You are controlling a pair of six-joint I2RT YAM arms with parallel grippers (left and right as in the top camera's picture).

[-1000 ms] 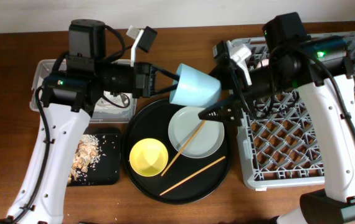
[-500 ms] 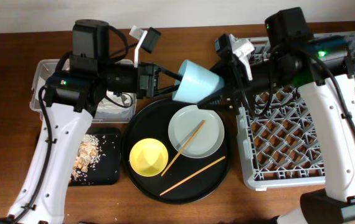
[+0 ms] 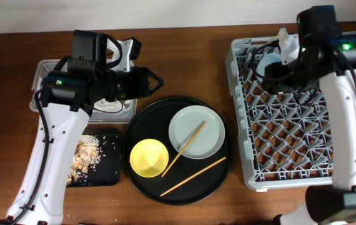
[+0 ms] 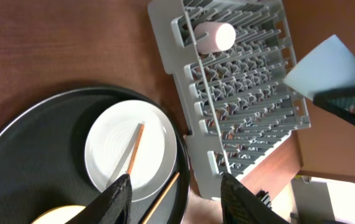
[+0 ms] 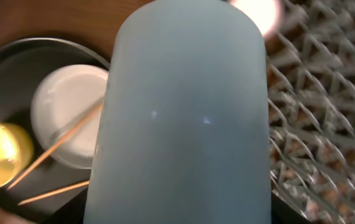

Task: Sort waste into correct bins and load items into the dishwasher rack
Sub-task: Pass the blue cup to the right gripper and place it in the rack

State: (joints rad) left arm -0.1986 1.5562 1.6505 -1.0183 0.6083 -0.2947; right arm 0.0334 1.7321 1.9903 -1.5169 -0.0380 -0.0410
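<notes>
We are partway through. The food scraps (image 3: 87,156) lie in the black tray (image 3: 112,174) and the pink cup (image 4: 215,36) rests in the dishwasher rack (image 3: 303,150). Our right claw (image 3: 276,78) grips the light-blue cup (image 5: 184,112) over the rack's far side. The left claw (image 4: 177,186) hangs open and empty. On the round tray (image 3: 147,122), the yellow bowl (image 3: 149,156), plate (image 3: 210,128) and chopsticks (image 3: 187,147) are left to load.

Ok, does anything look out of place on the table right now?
The small pink cup stands upside down at a corner of the grey pegged plastic rack, between pegs. Nothing stands out.
</notes>
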